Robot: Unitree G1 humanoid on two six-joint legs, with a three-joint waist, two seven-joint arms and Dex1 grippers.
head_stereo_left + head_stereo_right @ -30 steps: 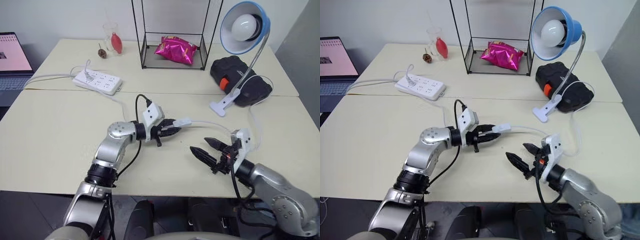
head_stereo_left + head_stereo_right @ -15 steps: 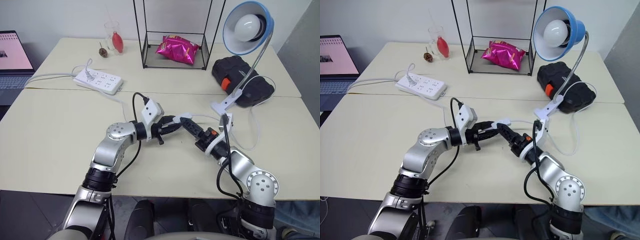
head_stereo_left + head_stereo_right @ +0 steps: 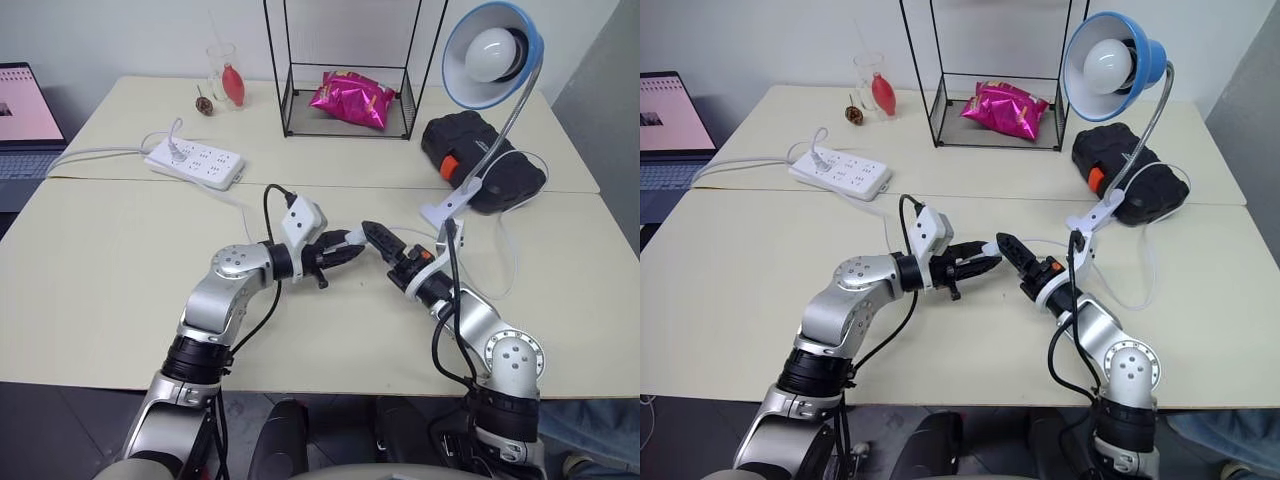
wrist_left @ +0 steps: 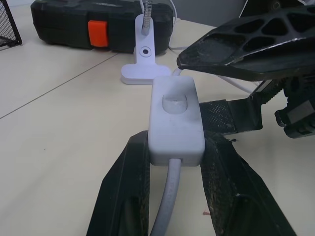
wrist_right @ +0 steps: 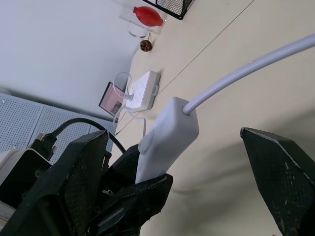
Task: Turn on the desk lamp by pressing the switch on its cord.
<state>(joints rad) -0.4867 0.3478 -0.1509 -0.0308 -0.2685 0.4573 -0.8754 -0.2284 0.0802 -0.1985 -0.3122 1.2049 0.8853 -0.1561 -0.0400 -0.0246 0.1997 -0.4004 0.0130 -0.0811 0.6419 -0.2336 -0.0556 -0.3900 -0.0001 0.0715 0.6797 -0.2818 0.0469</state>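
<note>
With the left claw (image 4: 172,196) pinching the switch (image 4: 175,118) above the counter (image 3: 100,250) and the right claw (image 5: 197,172) spread beside it, an off-centre push on the rocker could twist the switch loose, leaving the lamp (image 3: 490,55) unlit.

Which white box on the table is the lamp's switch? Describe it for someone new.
Start at the desk lamp with its blue-rimmed shade and follow its thin cord toward the table's middle. The switch is the small white oblong held in the left gripper. Unlike the power strip, it has one rocker and no sockets.
</note>
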